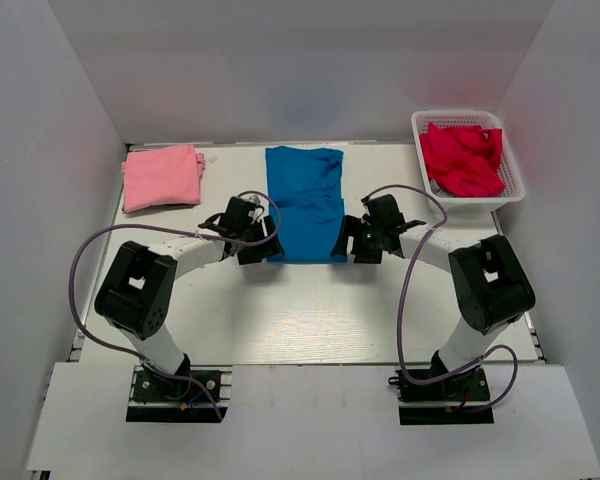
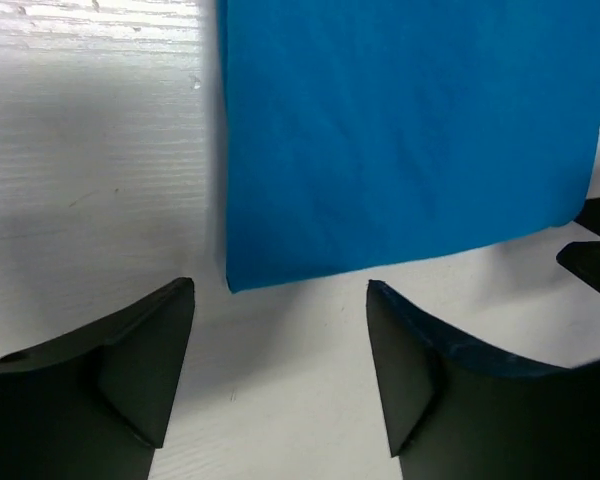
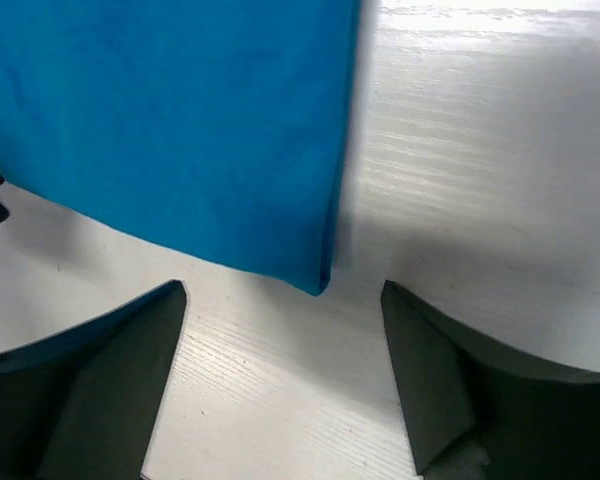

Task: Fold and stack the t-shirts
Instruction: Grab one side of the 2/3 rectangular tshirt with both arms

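The blue t-shirt [image 1: 305, 205] lies flat in the middle of the table, folded into a long strip. The pale pink t-shirt [image 1: 161, 176] lies folded at the back left. My left gripper [image 1: 256, 243] is open and empty at the strip's near left corner; in the left wrist view that corner [image 2: 232, 283] sits just ahead of the jaws [image 2: 280, 340]. My right gripper [image 1: 354, 241] is open and empty at the near right corner, which the right wrist view shows [image 3: 318, 285] just ahead of the gripper [image 3: 283, 345].
A white basket [image 1: 510, 165] at the back right holds crumpled red cloth [image 1: 462, 158]. White walls enclose the table on three sides. Both arms' cables loop over the table near the grippers.
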Robot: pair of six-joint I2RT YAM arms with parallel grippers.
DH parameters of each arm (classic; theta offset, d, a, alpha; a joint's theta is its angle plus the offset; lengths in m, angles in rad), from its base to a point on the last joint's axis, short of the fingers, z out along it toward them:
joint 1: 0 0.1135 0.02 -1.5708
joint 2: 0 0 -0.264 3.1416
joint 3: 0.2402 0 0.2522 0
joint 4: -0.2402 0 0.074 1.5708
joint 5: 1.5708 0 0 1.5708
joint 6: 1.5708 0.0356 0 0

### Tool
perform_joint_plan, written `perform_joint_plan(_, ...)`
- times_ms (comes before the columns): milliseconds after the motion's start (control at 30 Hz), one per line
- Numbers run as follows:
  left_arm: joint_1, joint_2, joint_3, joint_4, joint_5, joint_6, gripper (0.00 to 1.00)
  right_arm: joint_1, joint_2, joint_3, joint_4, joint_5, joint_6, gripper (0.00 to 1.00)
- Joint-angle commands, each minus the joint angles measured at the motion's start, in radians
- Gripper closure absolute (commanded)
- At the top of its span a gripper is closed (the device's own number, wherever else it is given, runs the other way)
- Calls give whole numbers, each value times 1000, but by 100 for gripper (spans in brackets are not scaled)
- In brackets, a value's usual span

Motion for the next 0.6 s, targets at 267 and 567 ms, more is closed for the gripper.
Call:
perform_joint_plan(267, -12, 67, -53, 71, 40, -45, 52, -1, 69, -3, 25, -48, 41, 56)
perform_joint_plan(567, -21, 76, -42, 46, 31, -45, 100, -1, 66, -2, 20, -23, 47, 100)
